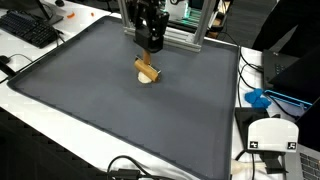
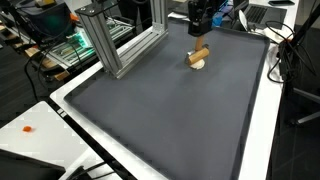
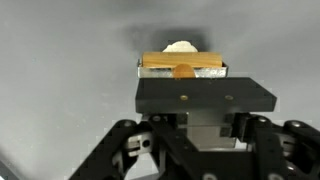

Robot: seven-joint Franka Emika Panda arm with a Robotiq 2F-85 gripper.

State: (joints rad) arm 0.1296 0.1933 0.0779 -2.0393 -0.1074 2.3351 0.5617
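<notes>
Pincer (image 1: pixel 150 44), closed, holds wooden block (image 1: pixel 148 70) near far edge of mat (image 1: pixel 110 115).

Even overhead light, soft shadows; the gripper (image 3: pixel 182 70) looms blurred in the wrist view

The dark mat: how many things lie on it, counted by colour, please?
Tan wooden piece: 0
Whitish piece: 1
Total on the mat: 1
</notes>
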